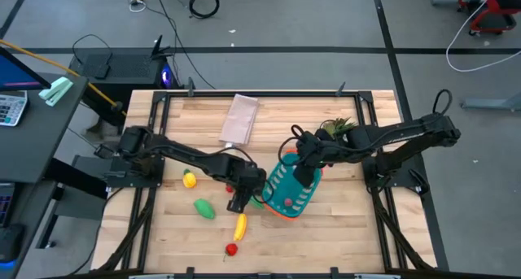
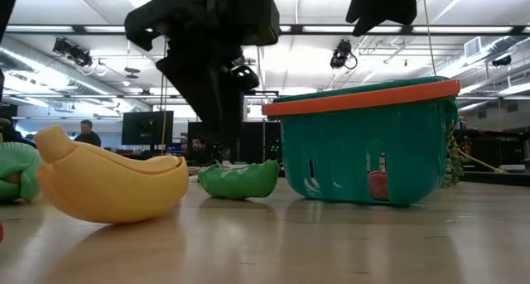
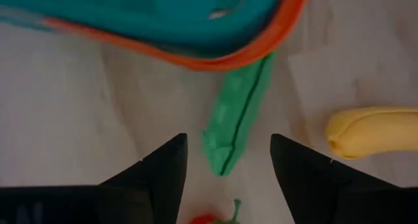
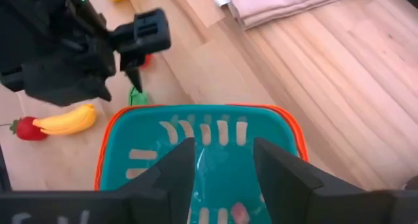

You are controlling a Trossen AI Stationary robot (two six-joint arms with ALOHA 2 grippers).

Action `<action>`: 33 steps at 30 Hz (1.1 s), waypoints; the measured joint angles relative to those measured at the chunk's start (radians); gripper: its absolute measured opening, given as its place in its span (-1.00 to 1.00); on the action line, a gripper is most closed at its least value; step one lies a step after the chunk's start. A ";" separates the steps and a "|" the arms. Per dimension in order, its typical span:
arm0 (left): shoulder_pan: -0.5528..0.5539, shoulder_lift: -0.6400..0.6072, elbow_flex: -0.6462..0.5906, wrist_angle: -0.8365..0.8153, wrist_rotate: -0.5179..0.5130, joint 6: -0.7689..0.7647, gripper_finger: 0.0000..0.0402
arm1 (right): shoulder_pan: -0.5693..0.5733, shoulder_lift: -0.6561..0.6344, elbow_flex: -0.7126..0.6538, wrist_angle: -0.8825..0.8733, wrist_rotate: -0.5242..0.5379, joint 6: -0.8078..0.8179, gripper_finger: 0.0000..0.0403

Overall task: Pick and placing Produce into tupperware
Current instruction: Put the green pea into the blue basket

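Note:
The teal basket with an orange rim (image 1: 286, 191) stands right of the table's middle, with a red toy (image 2: 377, 185) inside it. A green pod (image 3: 235, 116) lies on the table against the basket's left side. My left gripper (image 3: 228, 162) is open just above the pod, a finger on either side of its end, touching nothing. My right gripper (image 4: 225, 168) is open and empty above the basket. A yellow banana (image 1: 240, 226), a red toy (image 1: 232, 249), a green toy (image 1: 203, 207) and a lemon (image 1: 190, 180) lie on the table to the left.
A folded beige cloth (image 1: 240, 118) lies at the table's far middle. A pineapple stands behind the basket, beside the right arm. Bare wood shows along the near edge and at the right.

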 joint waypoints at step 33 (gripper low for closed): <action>-0.075 0.070 0.002 0.079 -0.075 0.074 0.13 | 0.000 0.005 0.001 -0.001 0.006 -0.037 -0.19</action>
